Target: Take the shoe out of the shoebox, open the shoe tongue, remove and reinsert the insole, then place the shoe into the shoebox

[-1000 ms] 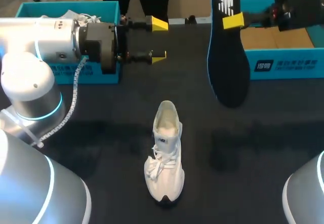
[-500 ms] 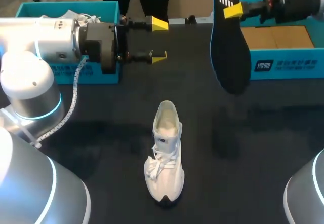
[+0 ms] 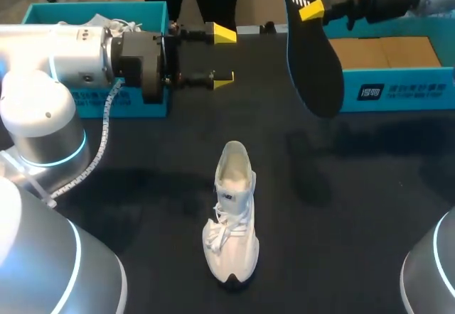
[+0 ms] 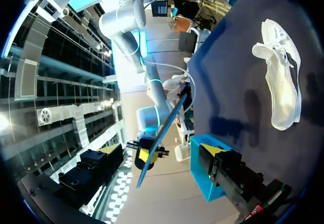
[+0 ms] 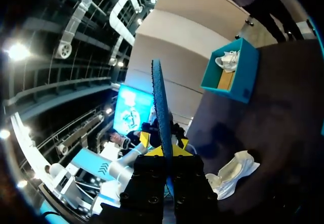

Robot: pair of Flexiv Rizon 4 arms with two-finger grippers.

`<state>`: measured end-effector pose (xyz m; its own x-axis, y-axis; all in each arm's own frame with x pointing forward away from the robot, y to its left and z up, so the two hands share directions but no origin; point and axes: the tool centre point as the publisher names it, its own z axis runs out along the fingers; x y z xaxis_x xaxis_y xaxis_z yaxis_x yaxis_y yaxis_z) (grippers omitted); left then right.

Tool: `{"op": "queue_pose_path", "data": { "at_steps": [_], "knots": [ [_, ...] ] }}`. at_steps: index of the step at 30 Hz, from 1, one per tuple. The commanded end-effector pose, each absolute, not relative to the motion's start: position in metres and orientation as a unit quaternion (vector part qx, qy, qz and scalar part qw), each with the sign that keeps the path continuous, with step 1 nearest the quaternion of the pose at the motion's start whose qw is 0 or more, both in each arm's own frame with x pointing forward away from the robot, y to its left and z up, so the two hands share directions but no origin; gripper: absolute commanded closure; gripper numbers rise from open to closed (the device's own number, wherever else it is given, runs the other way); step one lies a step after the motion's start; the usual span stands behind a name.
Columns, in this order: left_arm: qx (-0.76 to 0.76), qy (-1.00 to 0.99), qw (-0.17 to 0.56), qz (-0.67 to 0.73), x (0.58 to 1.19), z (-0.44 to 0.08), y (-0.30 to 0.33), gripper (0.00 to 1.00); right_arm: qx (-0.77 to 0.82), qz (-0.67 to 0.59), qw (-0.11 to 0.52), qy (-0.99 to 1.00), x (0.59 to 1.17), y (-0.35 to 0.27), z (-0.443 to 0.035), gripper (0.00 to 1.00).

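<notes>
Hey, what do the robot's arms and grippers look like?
The left arm and right arm are rounded, glossy silver-white shells with glowing cyan rings at joints. A white cable runs along the left one. The left gripper and right gripper are black, their fingers capped with bright yellow wedge tips.

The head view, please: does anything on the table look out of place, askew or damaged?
Only the insole: it hangs tilted in the air, clamped in the right gripper, out of the shoe, which stands upright mid-table. That fits the task; nothing looks spilled or damaged.
</notes>
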<state>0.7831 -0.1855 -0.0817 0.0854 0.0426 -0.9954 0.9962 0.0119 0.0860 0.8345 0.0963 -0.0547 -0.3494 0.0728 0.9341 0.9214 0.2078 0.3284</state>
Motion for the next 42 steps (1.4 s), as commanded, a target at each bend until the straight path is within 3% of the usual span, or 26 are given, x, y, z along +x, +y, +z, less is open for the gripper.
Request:
{"op": "queue_pose_path", "data": {
  "at_steps": [1,16,31,42],
  "knots": [
    [0.529,0.482,0.521,-0.466,0.793,-0.095,-0.198,0.00,-0.392,-0.500,0.431,-0.640,0.843,0.102,-0.055,1.00],
    [0.501,0.495,0.535,-0.467,0.829,-0.126,-0.222,0.00,-0.485,-0.478,0.467,-0.565,0.856,0.153,-0.079,1.00],
    [0.500,0.494,0.535,-0.469,0.829,-0.126,-0.221,0.00,-0.485,-0.478,0.467,-0.565,0.856,0.153,-0.079,1.00],
    [0.502,0.489,0.530,-0.478,0.831,-0.140,-0.223,0.00,-0.515,-0.466,0.498,-0.519,0.863,0.160,-0.117,1.00]
  ]
}}
